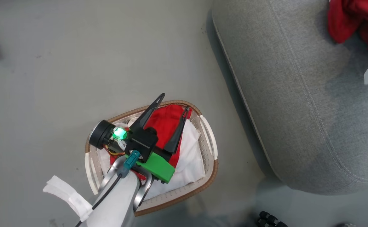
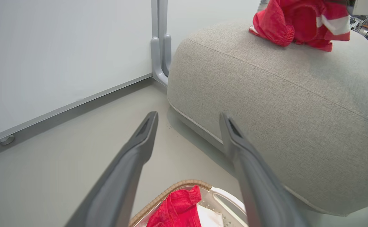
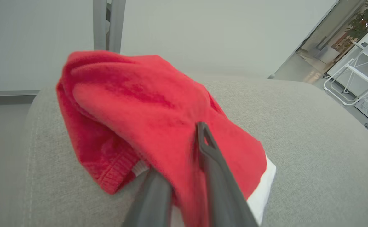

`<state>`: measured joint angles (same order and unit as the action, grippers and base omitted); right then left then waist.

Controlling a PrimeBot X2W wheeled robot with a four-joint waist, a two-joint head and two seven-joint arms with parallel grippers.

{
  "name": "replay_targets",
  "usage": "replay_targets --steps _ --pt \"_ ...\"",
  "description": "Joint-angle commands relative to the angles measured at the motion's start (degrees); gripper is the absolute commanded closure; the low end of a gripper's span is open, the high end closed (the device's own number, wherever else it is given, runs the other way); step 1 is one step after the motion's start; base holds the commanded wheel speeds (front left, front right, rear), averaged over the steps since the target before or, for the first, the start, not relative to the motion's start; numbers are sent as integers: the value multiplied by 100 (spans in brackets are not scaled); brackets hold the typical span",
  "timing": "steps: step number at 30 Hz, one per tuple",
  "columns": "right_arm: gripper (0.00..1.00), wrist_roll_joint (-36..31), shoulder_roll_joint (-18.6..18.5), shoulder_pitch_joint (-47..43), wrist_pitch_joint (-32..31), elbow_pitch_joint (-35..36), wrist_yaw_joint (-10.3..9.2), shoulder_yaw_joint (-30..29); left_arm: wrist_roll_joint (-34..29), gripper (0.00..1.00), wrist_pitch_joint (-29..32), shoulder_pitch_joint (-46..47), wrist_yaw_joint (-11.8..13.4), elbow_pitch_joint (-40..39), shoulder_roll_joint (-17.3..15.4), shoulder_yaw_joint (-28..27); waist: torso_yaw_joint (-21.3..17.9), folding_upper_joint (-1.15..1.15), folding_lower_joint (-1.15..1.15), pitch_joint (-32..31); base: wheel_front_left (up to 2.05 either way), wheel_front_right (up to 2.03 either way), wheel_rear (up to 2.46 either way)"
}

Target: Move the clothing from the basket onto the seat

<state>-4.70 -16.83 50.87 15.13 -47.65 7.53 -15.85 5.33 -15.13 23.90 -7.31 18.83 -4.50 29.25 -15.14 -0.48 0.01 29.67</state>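
- Most likely slip: scooping up the white sheet (image 1: 190,157) along with the red garment in the basket (image 1: 166,121); sheet and red cloth lying touching, so a wide or off-centre bite could take both.
- Also possible: hooking a finger of the left pincer (image 1: 175,101) on the brown rim of the basket (image 1: 214,171) on the way down; one fingertip crossing that rim in the head view; enough to drag or tip the basket.
- On the seat (image 1: 297,94): could drag the red garment on the seat (image 3: 146,104) back off if drawn away with cloth draped over a finger; lying not far from a rounded edge in the right wrist view, so might slide toward the floor (image 1: 77,63).
- Left pincer: above the basket, spread wide, holding nothing; red garment below, between the two fingers in the head view, seemingly not touching them.
- Right pincer (image 3: 177,154): over the seat, fingers fairly close, red cloth between them and over one tip; cannot tell whether pinching or merely tangled.
- Judged partly done: at least one piece on the seat, one in the basket.
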Motion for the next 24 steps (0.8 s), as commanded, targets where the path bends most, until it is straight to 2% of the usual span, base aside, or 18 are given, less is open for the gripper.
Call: replay_targets --steps 1,7,14,24 --pt "0 -78 26 -168 3 -12 -8 -135 -5 0 -3 61 -28 -1 -55 -61 129 48 -1 88 0 0 0" --pt "0 -58 325 -703 3 378 -8 -240 -108 0 -3 -61 -10 -26 -90 -269 104 48 -1 -75 0 0 0" --pt "0 201 542 -1547 3 1055 -8 22 -80 0 -3 -333 98 78 -42 -673 71 48 -1 -444 0 0 0" --pt "0 704 705 -2299 3 1752 -8 740 -10 0 -3 -694 282 69 62 -1285 302 48 -1 -997 0 0 0"
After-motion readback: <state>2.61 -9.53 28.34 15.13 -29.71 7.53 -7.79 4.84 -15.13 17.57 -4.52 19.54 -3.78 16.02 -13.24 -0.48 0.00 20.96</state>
